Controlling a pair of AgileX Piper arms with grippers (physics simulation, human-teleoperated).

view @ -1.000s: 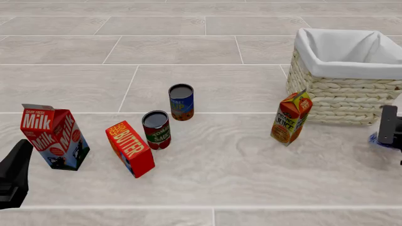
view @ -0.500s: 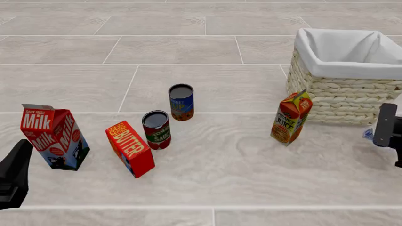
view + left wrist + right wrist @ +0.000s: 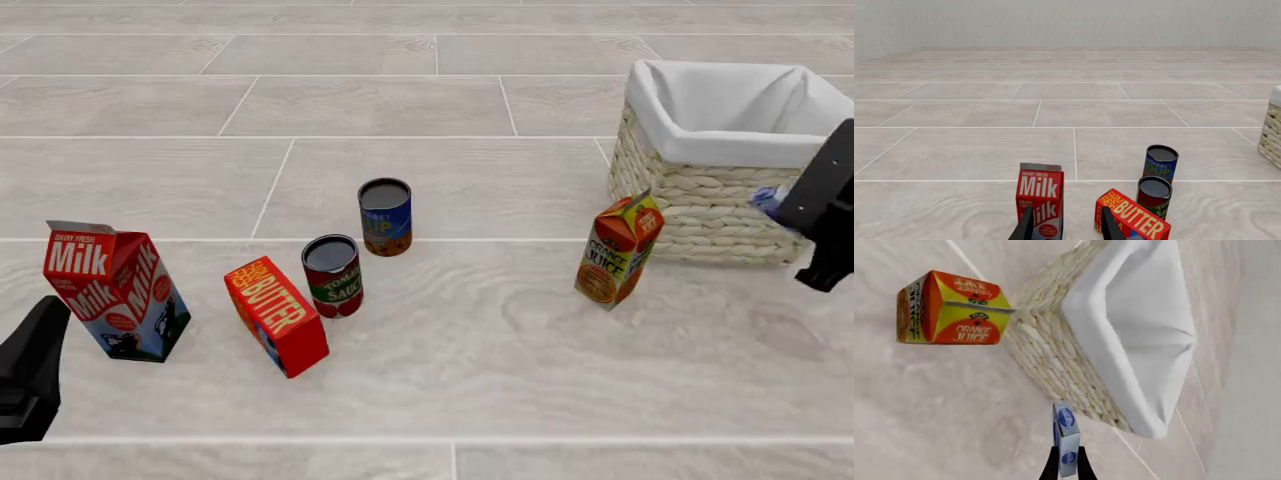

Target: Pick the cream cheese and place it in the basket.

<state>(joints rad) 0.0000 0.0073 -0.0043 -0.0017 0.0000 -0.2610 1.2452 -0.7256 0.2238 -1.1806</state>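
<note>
My right gripper (image 3: 785,205) is shut on the cream cheese (image 3: 766,200), a small light-blue and white box. It holds the box in the air at the basket's near right side, about level with the wicker wall. In the right wrist view the cream cheese (image 3: 1066,439) stands on edge between the fingers, just outside the basket (image 3: 1054,355). The basket (image 3: 707,195) is cream wicker with a white cloth lining and stands at the right. My left gripper (image 3: 1066,227) is open and empty, low at the near left, in front of the milk carton (image 3: 114,290).
An orange juice carton (image 3: 617,250) stands just left of the basket. A red butter box (image 3: 278,315), a tomato sauce can (image 3: 332,275) and a blue can (image 3: 384,216) stand in the middle. The floor is grey tile.
My right gripper has risen with the cream cheese, from low by the floor up to the height of the basket's wall. The left arm has not moved.
</note>
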